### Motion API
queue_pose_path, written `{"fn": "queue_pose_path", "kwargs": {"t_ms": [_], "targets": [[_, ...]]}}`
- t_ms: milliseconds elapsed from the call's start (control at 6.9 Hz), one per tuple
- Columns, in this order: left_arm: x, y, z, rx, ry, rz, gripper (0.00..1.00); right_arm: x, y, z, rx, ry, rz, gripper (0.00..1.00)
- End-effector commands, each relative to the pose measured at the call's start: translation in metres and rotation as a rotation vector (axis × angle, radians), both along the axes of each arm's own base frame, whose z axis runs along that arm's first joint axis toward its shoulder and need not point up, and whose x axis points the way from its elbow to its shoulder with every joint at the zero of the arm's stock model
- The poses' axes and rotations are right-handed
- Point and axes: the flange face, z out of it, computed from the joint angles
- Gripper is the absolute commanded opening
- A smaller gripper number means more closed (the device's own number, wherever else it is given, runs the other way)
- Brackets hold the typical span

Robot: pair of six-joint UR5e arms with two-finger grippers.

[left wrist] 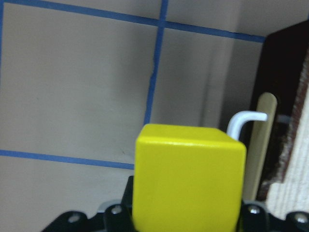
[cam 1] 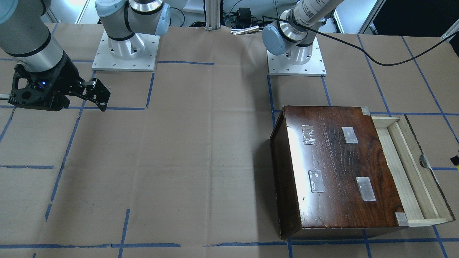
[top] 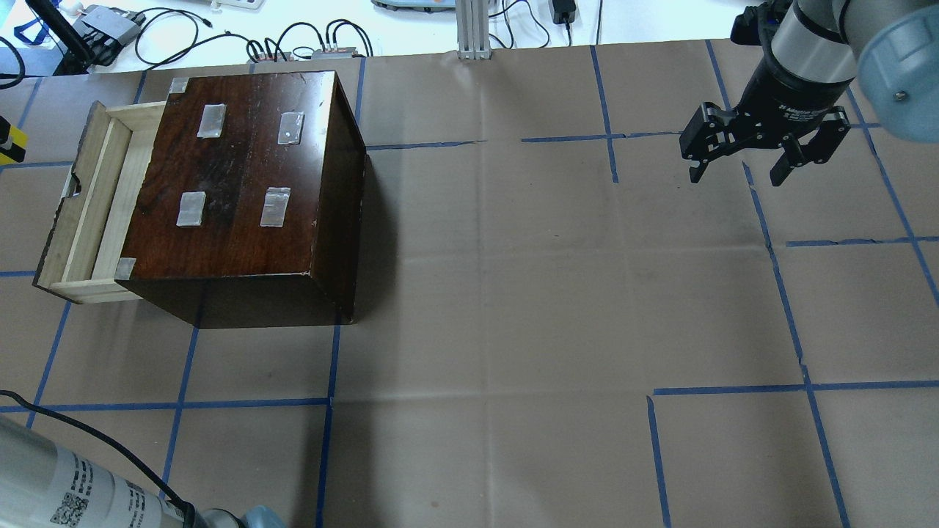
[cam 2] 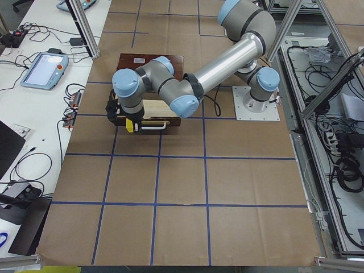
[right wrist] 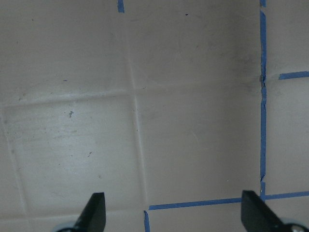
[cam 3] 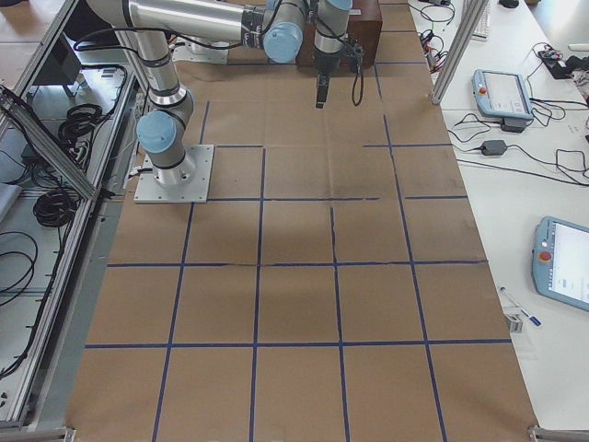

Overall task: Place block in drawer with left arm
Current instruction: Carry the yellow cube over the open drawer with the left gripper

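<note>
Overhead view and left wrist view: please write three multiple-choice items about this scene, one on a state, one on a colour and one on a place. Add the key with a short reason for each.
1. In what state is the drawer?
A) pushed fully shut
B) pulled part way out of the dark box
C) taken out and lying apart

2. What colour are the tape lines on the table?
A) blue
B) red
C) green

3. Where is the yellow block?
A) inside the drawer
B) held in the left gripper
C) on top of the dark box

Key:
1 B: its pale tray sticks out of the box's side.
2 A: the lines form a blue grid on the brown paper.
3 B: the left wrist view shows it gripped above the table paper.
</note>
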Motion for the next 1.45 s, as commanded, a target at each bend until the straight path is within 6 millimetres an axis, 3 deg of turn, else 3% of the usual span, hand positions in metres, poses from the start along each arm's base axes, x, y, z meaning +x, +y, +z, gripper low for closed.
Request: {"fn": "queue_pose_path", "kwargs": {"t_ms": [0, 145, 580, 725, 1014, 1304], "targets": [[-0.081, 0.017, 0.000, -0.004, -0.004, 0.040, 0.28, 0.000, 0.000, 0.000, 0.000, 0.000, 0.000, 1.00], [-0.104, 0.013, -0.016, 0.015, 0.006, 0.056, 0.28, 0.000, 0.000, 0.000, 0.000, 0.000, 0.000, 1.00], [-0.103, 0.004, -0.053, 0.058, 0.026, 0.046, 0.28, 0.000, 0.000, -0.001, 0.001, 0.000, 0.000, 1.00], [-0.105, 0.004, -0.053, 0.059, 0.025, 0.044, 0.32, 0.000, 0.000, 0.000, 0.000, 0.000, 0.000, 1.00], [-0.104, 0.003, -0.055, 0.060, 0.027, 0.044, 0.84, 0.000, 0.000, -0.001, 0.001, 0.000, 0.000, 1.00], [-0.104, 0.003, -0.044, 0.042, 0.017, 0.044, 0.98, 0.000, 0.000, -0.001, 0.001, 0.000, 0.000, 1.00]]}}
